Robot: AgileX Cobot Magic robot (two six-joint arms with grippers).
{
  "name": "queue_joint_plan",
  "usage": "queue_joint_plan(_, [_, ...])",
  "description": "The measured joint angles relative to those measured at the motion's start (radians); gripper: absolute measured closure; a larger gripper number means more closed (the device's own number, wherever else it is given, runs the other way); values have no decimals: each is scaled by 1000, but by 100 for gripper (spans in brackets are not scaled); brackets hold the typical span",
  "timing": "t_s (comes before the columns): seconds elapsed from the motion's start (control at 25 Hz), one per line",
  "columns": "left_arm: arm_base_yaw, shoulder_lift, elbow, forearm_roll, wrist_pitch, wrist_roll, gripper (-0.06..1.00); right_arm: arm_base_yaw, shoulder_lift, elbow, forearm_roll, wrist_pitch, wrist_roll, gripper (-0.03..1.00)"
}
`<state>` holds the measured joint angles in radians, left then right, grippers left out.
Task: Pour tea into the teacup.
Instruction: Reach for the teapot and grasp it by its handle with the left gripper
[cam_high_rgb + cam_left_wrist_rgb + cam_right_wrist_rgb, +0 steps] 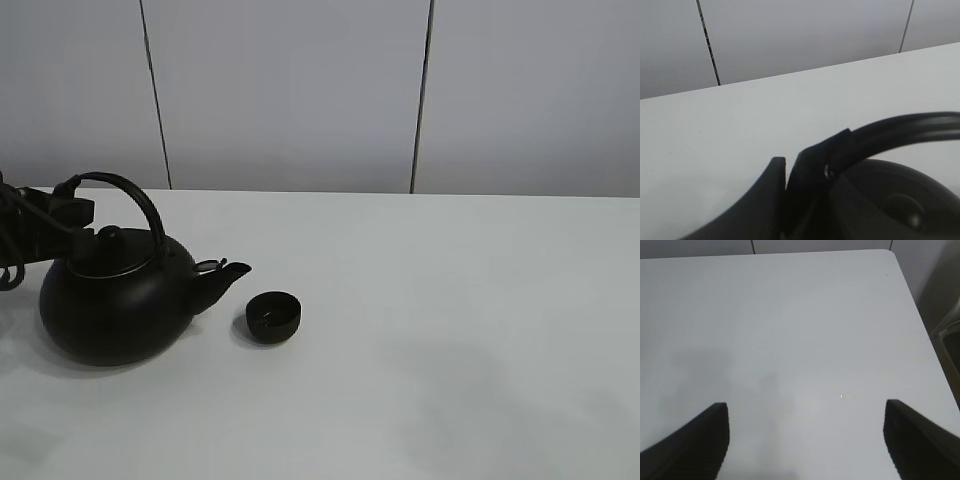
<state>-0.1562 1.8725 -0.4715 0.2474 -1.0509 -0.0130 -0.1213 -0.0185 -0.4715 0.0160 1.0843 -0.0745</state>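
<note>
— Tagging the step first: what's in hand?
— Grasp is done, pour not started. Nearest, lower centre-left of the high view, the teacup (273, 316) sits upright on the tabletop (450, 330). Can't tell if anything is in it. Just left of it the kettle (115, 305) rests on its base, level, not tipped.
— Pincers?
— The left pincer (787, 172) is clamped on the kettle's handle (135, 200), at the handle's left end, upper left of the frame. The right pincer (806, 410) gapes wide and holds nothing, with only bare tabletop under it. It's not in the high view.
— Next move?
— My call: lift the kettle, bring the spout (228, 274) over the cup's mouth, then tip slowly. The cup is small, so the aim has to be tight. The grip is off at one end of the handle, so the kettle may swing when lifted.
— Pointing?
— The spout points right in the frame, toward the teacup. The cup sits just right of the tip and a bit nearer, close but apart. The kettle's long axis, spout to back, runs left-right, and the handle arch lines up with it. The teacup is round, mouth up, no long axis to speak of.
— Behind?
— Bare tabletop to the far edge, then grey wall panels (300, 90).
</note>
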Motion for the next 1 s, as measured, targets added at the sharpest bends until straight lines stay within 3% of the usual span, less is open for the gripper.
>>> queue_joint_plan(1.0, [0, 0, 0, 0, 0, 0, 80, 0, 0, 0, 0, -2, 0, 39])
